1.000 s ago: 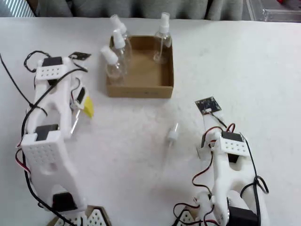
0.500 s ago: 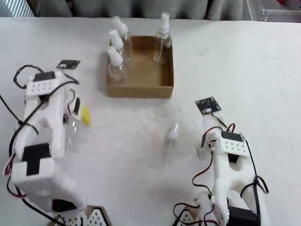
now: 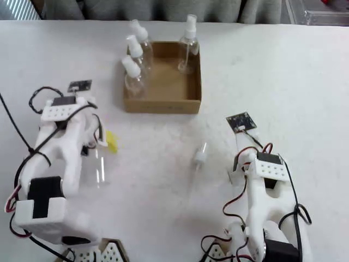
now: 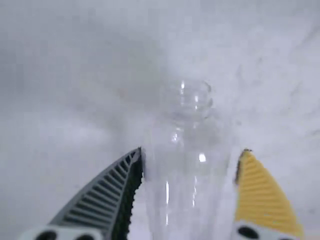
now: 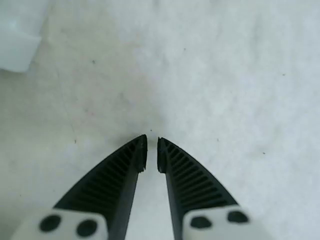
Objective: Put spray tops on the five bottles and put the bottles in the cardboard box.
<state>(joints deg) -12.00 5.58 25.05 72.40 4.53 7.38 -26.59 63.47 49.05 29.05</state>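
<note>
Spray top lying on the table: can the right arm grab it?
Probably yes. The spray top lies on bare table close to the right gripper, with nothing between them. Its jaws are shut, so they would have to open first. The left gripper holds a bottle.

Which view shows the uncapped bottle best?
The left wrist view: the bottle is held between the left gripper's fingers, its open neck plain. The high view gives faint glints beside that arm. The right wrist view faces the table.
</note>
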